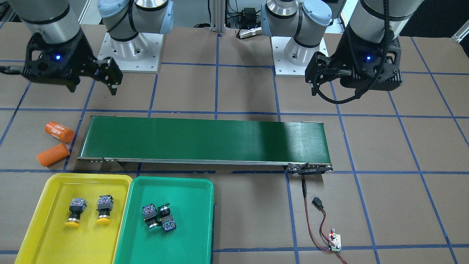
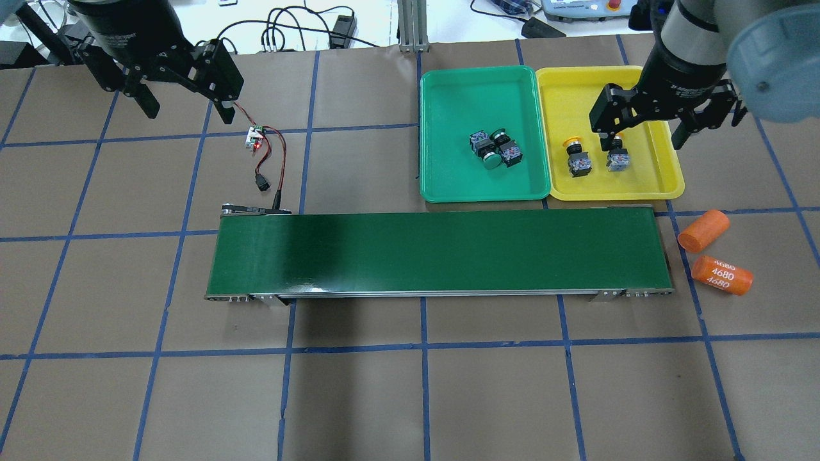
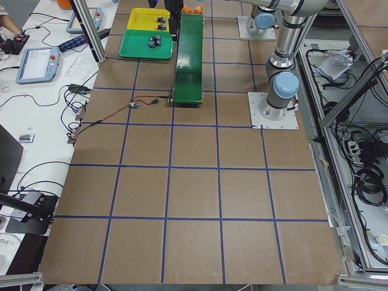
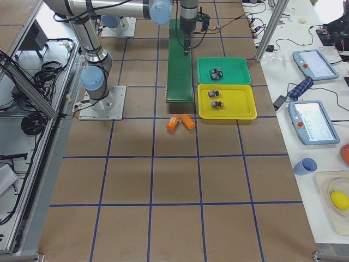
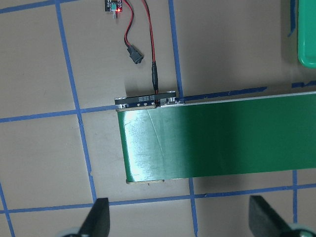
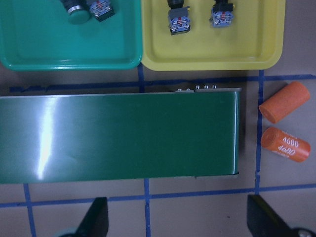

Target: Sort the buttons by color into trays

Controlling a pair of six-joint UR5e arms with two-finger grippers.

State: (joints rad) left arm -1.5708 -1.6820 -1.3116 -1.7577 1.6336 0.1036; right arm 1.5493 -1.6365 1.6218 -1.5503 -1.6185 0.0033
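Observation:
Two buttons with yellow caps [image 1: 75, 212] [image 1: 103, 209] lie in the yellow tray [image 1: 47, 238]. Two buttons with green caps [image 1: 151, 217] [image 1: 167, 220] lie touching each other in the green tray [image 1: 183, 238]. The trays stand side by side beyond the belt, also in the overhead view: green tray [image 2: 461, 89], yellow tray [image 2: 660, 173]. My right gripper [image 2: 642, 136] is open and empty, high above the belt's right end; its wrist view shows its fingertips [image 6: 96, 219] wide apart. My left gripper [image 2: 186, 105] is open and empty, high above the belt's left end, fingertips [image 5: 98, 219] wide apart.
A long dark-green conveyor belt [image 2: 435, 253] lies across the middle of the table. Two orange cylinders [image 2: 703, 230] [image 2: 722, 274], one marked 4680, lie off its right end. A small circuit board [image 2: 255, 136] with red and black wires lies by its left end.

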